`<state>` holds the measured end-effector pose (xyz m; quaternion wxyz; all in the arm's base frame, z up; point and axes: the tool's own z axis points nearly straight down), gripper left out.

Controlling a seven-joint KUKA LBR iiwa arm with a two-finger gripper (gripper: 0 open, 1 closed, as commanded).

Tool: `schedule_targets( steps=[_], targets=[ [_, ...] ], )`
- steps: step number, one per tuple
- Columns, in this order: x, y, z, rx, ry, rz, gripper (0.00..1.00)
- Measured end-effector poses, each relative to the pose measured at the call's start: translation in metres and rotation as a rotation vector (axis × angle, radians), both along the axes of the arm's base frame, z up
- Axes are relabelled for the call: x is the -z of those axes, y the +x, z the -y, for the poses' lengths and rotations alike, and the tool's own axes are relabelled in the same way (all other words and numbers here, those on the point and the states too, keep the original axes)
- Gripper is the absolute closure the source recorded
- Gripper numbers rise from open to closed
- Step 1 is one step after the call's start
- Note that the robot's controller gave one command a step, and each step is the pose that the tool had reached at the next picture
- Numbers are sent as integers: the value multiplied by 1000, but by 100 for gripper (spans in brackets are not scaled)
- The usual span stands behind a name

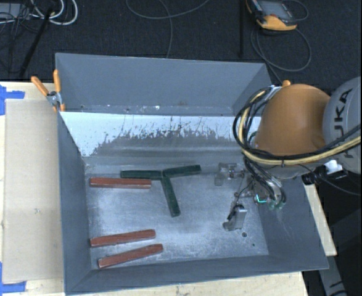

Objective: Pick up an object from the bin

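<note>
Gripper (230, 197), camera view: the two grey metal fingers (234, 218) stand well apart, one above the other in the view, with bare bin floor between them. It is spread wide and grips nothing. It sits low over the right part of the grey metal bin (162, 85), under the orange wrist cover.

Nearest thing is the dark green T-shaped flat piece (166, 181), lying flat on the floor to the gripper's left and apart from it. Its crossbar runs left to right, and the right end points at the upper finger. Its stem runs down and slightly right.

Judgement: any pick of it needs a move left. The fingers already straddle a line across the crossbar's long axis, so little turning seems needed.

Other contents:
- One reddish-brown flat bar (120, 182) lies just below the T's left end.
- Two more reddish-brown bars (126, 246) lie well below the T, toward the near wall.
</note>
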<state>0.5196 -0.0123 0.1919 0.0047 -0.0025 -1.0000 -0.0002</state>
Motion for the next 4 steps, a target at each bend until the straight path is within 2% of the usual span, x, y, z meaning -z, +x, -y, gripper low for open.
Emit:
schedule_targets(
  steps=[1,2,3,4],
  targets=[
    [76,-26,-66,-93,3,-1,0],
    [125,-32,-117,-131,2,9,0],
    [118,-41,-182,-172,4,24,0],
    [120,-43,-179,-168,1,11,100]
  ],
)
